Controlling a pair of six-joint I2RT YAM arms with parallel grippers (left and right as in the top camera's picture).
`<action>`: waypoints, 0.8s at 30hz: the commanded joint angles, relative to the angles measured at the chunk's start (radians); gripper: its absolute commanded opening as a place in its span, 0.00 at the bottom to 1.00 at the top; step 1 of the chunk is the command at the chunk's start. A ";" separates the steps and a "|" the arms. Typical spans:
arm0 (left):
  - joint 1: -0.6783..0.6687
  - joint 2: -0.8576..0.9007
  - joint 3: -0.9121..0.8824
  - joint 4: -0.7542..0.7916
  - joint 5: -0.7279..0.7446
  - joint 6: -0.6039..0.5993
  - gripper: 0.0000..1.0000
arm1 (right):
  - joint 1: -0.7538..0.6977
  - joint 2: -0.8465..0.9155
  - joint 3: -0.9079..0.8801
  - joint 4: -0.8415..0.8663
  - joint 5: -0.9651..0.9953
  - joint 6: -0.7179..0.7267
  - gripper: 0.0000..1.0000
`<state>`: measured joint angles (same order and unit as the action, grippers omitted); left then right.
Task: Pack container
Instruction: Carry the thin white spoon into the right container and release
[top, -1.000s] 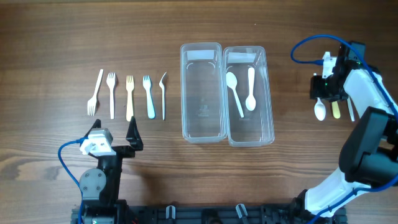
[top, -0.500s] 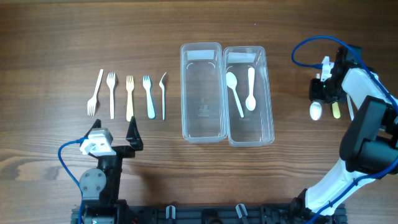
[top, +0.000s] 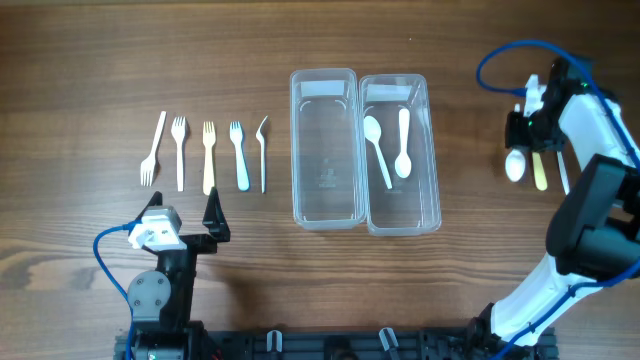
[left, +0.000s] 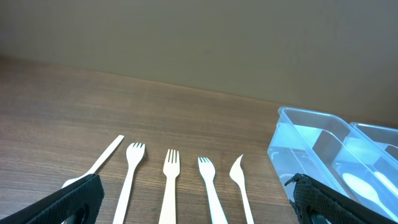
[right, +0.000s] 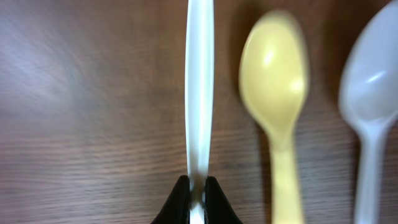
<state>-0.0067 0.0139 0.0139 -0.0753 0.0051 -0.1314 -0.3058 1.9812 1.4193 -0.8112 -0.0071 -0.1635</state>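
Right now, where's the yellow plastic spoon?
Yellow plastic spoon: overhead view, far right, between a white spoon and the white handle the right gripper pinches.

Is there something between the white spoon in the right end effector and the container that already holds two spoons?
Nothing visible. Only bare table lies between the white spoon, gripped by the right end effector, and the right container.
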 joint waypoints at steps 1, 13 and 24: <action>-0.005 -0.007 -0.008 0.000 0.012 0.023 1.00 | 0.004 -0.097 0.086 -0.036 -0.131 0.013 0.04; -0.005 -0.007 -0.008 0.000 0.012 0.023 1.00 | 0.210 -0.253 0.092 -0.058 -0.312 0.177 0.04; -0.005 -0.007 -0.008 0.000 0.012 0.023 1.00 | 0.464 -0.253 0.072 -0.081 -0.232 0.272 0.04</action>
<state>-0.0067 0.0139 0.0139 -0.0753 0.0051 -0.1314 0.1165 1.7454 1.4952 -0.8944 -0.2829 0.0372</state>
